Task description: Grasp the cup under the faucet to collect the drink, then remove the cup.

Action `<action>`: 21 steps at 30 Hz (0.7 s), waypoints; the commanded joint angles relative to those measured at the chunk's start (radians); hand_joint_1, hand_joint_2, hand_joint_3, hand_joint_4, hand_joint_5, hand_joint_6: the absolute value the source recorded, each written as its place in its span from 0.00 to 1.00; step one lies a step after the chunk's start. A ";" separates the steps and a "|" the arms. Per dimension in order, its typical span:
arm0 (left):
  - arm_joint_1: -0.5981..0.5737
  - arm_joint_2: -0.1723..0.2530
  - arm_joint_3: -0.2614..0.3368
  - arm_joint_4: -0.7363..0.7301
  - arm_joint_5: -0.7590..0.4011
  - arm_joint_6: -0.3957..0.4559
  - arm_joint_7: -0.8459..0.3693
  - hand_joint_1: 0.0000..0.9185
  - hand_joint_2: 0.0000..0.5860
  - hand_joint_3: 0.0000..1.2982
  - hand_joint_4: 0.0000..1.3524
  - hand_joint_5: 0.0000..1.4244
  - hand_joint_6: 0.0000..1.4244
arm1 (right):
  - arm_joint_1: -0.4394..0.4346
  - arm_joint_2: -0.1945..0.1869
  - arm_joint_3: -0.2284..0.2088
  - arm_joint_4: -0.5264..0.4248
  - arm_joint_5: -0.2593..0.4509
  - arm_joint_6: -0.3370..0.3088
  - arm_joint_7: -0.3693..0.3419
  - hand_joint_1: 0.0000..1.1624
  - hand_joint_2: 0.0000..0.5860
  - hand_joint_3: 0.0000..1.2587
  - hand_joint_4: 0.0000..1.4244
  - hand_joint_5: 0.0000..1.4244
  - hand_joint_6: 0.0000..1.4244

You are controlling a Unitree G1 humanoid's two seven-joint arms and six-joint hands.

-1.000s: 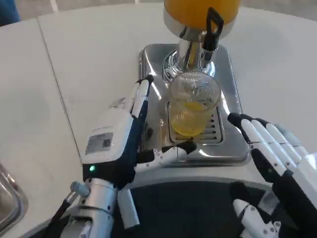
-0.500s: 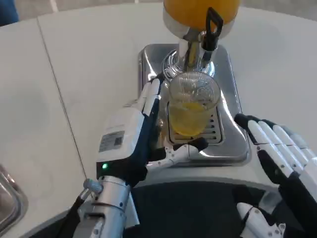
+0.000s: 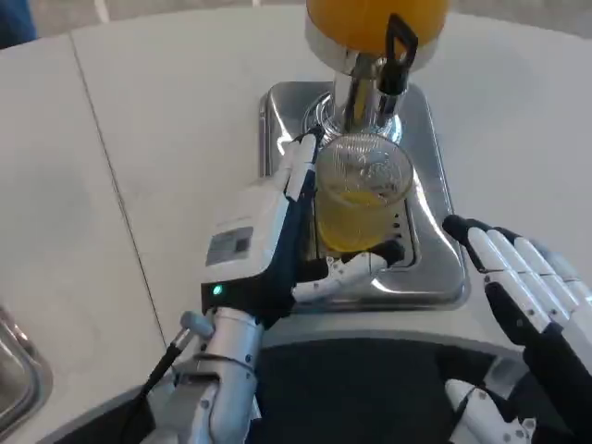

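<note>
in the head view we see a clear plastic cup [image 3: 363,199] standing on the slotted grate of a shiny steel drip tray [image 3: 435,277], right below the black-handled faucet [image 3: 396,54] of a drink dispenser [image 3: 375,23] whose tank shows orange liquid. the cup is partly filled with yellow-orange drink and stands upright. our left hand [image 3: 277,245] lies along the cup's left side, its white back turned up toward the camera with a small green light near the wrist. its upper fingers [image 3: 302,165] reach up beside the cup's rim, right against the wall or very close to it, while its thumb [image 3: 356,268] curls across in front of the cup's base. the fingers are spread in a wide cradle around the cup; we cannot tell whether they actually press on it. our right hand [image 3: 518,296] hovers at the lower right, just off the tray's right corner and apart from the cup, with its white and black fingers held straight, close together and empty. the tray sits on a white table [image 3: 157,139], which shows a thin seam running down its left part. a bit of a metal object [image 3: 18,370] shows at the bottom left edge, too cropped for us to identify.
</note>
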 commanded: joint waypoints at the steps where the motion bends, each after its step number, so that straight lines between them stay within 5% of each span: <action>1: -0.046 -0.025 -0.006 0.065 -0.017 0.002 0.028 0.16 0.10 0.00 0.00 0.16 0.15 | 0.004 0.005 -0.008 -0.011 0.011 0.008 0.012 0.16 0.90 0.00 0.00 0.00 0.00; 11: -0.076 -0.053 -0.006 0.122 -0.022 0.013 0.080 0.20 0.11 0.02 0.04 0.24 0.24 | -0.020 0.003 -0.007 -0.007 0.017 0.030 0.028 0.16 0.89 0.00 0.00 0.00 0.00; 21: -0.069 -0.103 -0.026 0.144 -0.008 0.041 0.180 0.45 0.10 0.35 0.41 0.64 0.78 | -0.042 0.002 -0.021 -0.002 0.025 0.062 0.040 0.17 0.88 0.00 0.00 0.00 0.00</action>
